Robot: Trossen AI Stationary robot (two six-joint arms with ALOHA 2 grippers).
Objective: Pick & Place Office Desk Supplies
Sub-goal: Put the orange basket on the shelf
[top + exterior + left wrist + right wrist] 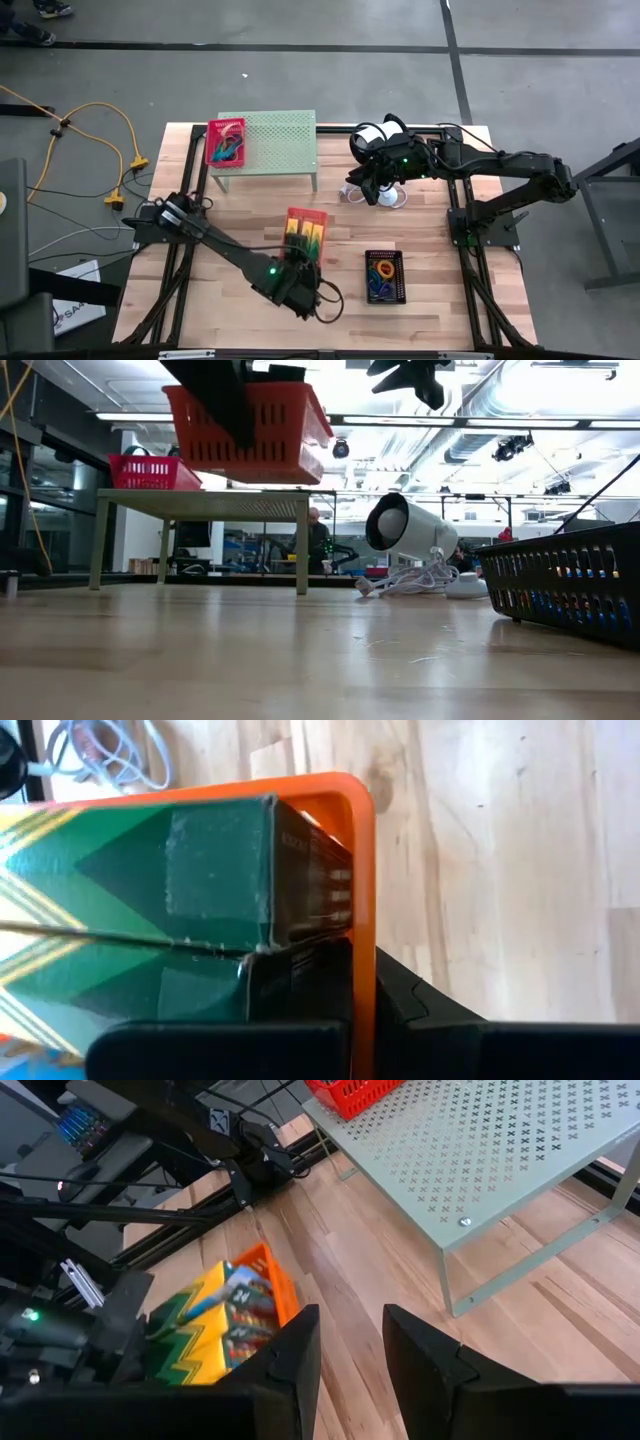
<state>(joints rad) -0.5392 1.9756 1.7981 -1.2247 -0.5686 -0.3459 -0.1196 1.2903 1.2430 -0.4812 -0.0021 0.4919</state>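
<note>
Wooden table [420, 320]: left jaws [301, 268] closed on the rim of the lifted red basket [306, 232] holding green packs [140, 890]; right jaws [350, 1345] slightly parted, empty, far right.

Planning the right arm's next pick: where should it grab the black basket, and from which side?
Probably grip the black basket by a long-side wall near the rim, coming straight down: one finger inside, one outside. It sits flat, open top up, with coloured loops heaped in the middle, so the wall is the free edge.
</note>
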